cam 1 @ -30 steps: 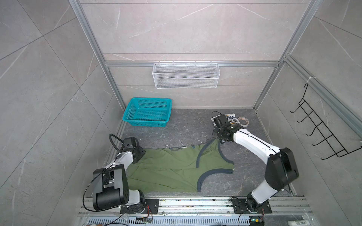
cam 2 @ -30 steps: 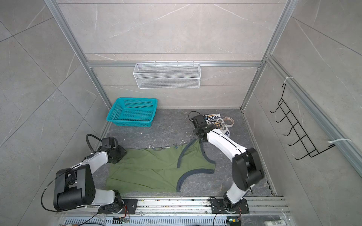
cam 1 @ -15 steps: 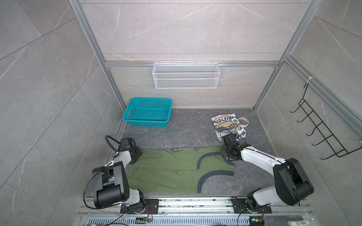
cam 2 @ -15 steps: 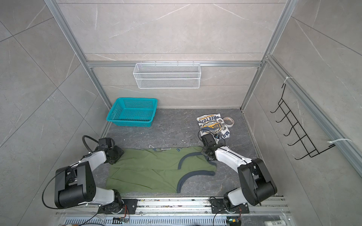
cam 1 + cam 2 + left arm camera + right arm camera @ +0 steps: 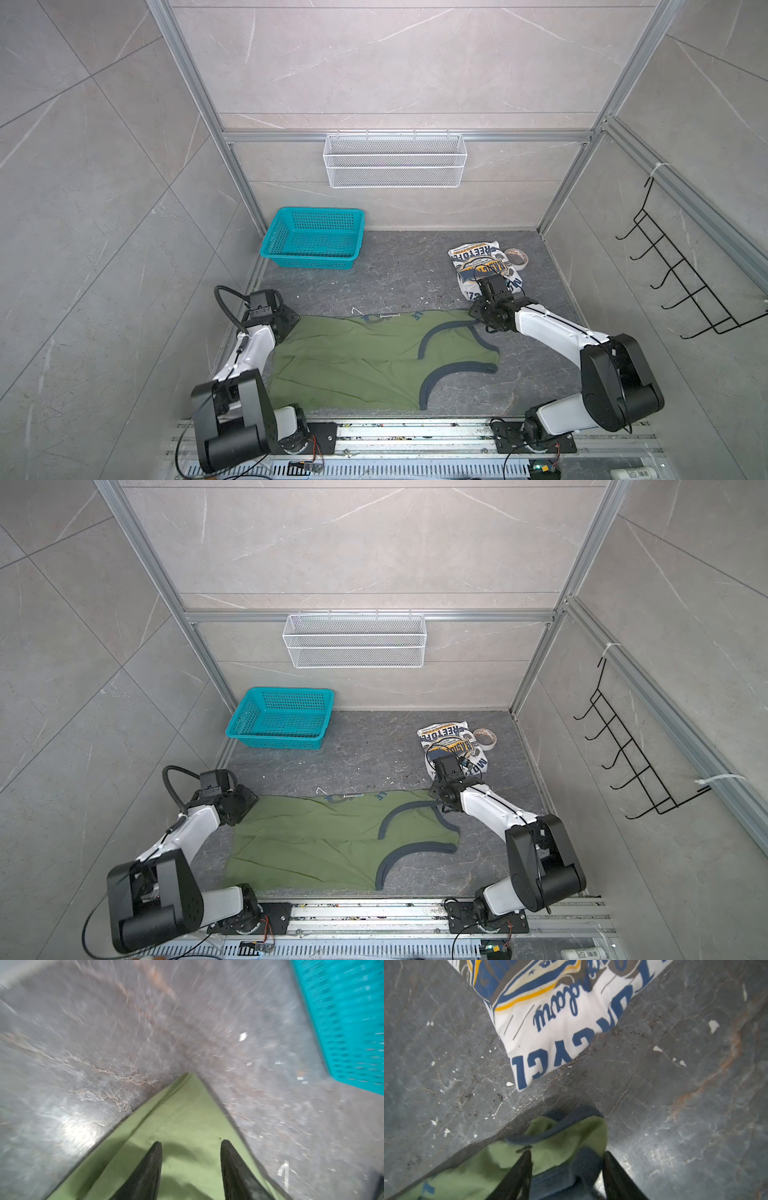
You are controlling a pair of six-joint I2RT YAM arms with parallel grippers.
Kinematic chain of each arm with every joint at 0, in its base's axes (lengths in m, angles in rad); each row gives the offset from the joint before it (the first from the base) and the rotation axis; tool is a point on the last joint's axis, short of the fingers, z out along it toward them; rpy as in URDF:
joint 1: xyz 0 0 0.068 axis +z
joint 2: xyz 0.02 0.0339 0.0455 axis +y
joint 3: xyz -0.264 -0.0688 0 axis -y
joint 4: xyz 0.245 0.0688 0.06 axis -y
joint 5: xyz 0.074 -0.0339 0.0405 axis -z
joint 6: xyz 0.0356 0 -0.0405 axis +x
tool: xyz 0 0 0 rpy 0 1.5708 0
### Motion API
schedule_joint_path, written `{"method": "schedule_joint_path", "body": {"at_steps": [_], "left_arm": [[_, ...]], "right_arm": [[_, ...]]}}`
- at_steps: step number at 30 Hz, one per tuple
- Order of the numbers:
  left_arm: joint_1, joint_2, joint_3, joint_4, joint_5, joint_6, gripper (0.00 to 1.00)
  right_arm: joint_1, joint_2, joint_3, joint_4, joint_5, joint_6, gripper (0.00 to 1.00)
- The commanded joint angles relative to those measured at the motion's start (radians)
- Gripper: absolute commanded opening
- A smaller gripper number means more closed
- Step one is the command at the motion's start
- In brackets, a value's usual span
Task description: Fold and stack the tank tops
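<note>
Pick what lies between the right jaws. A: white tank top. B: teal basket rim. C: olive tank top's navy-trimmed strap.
C: the right wrist view shows the right gripper with jaws apart astride the olive tank top, its navy strap end between them.

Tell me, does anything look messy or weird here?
The olive tank top has a navy strap bunched up at its far right corner, not lying flat. A stray tape roll sits beside the folded white tank top.

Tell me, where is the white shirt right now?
In both top views the folded white tank top lies at the back right, beside a roll of tape, beyond the green tank top.
</note>
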Motion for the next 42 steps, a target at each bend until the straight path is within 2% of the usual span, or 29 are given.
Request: {"method": "schedule_joint_path", "body": {"at_steps": [1,4,9,12,14,18,22,27,31,36,38,40,42], "left_arm": [[-0.023,-0.098,0.031,-0.090,-0.057,0.025,0.50],[-0.067,-0.093,0.052,-0.119,0.003,0.035,0.50],[-0.248,0.030,0.094,-0.147,0.035,0.056,0.50],[-0.293,0.119,0.085,-0.103,0.047,0.063,0.50],[-0.293,0.174,0.070,-0.056,0.051,0.062,0.50],[-0.273,0.246,0.065,-0.005,0.017,0.070,0.50],[-0.212,0.301,0.043,0.059,0.055,0.057,0.50],[-0.174,0.337,0.042,0.118,0.070,0.059,0.52],[-0.167,0.395,0.118,0.144,0.156,0.078,0.53],[-0.167,0.433,0.238,0.113,0.203,0.100,0.54],[-0.169,0.394,0.255,0.076,0.190,0.100,0.54],[-0.179,0.268,0.197,0.063,0.089,0.071,0.54],[-0.183,0.081,0.121,0.026,-0.013,0.047,0.54]], "right_arm": [[0.012,-0.078,0.031,-0.090,-0.016,-0.021,0.66],[0.096,-0.111,0.039,-0.108,-0.036,-0.041,0.68],[0.291,-0.071,0.061,-0.112,-0.045,-0.023,0.68],[0.332,0.006,0.062,-0.047,-0.132,-0.013,0.68],[0.331,0.060,0.062,0.001,-0.184,-0.012,0.68],[0.324,0.163,0.108,-0.010,-0.164,-0.012,0.68],[0.246,0.272,0.140,-0.024,-0.181,-0.015,0.66],[0.162,0.401,0.235,-0.066,-0.136,-0.068,0.66],[0.097,0.458,0.300,-0.049,-0.142,-0.101,0.65],[0.084,0.463,0.405,-0.084,-0.115,-0.165,0.65],[0.083,0.424,0.427,-0.111,-0.114,-0.193,0.67],[0.084,0.352,0.419,-0.128,-0.132,-0.219,0.68],[0.090,0.258,0.388,-0.149,-0.156,-0.240,0.69]]}}
